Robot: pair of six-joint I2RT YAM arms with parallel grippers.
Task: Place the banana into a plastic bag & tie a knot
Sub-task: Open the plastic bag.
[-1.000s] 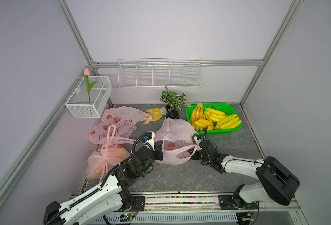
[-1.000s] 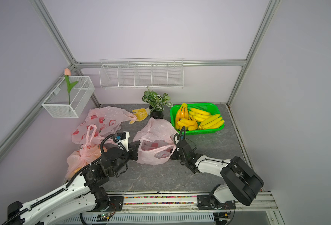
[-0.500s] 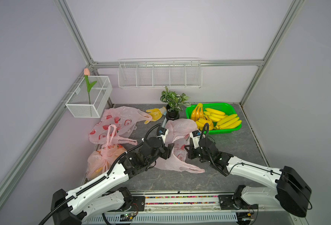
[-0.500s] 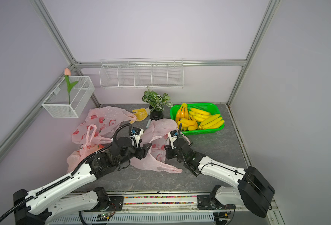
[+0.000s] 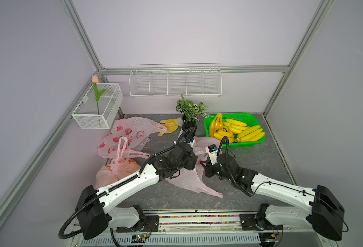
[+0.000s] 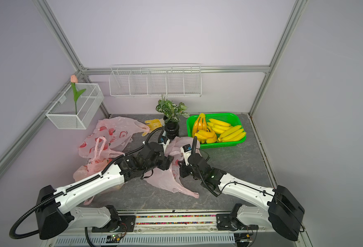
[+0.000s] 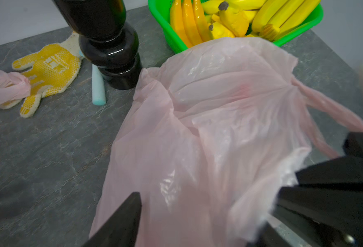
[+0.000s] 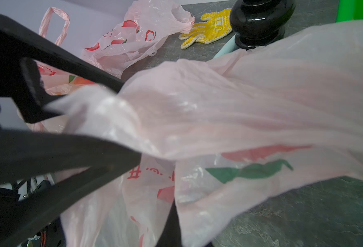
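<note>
Right tool [image 5: 203, 167] tips under pink bag [image 5: 188, 181]

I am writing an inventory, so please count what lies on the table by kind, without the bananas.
Pink bags: 3
Yellow glove: 1
Potted plant: 1
Green basket: 1
Blue foam stick: 1
Total: 7

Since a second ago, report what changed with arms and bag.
The left gripper and right gripper drew together; the pink bag between them sagged flat. The left opened its fingers, apparently letting it go; the right stays shut on its edge. Bananas, green basket, glove and tied bag stayed put.
</note>
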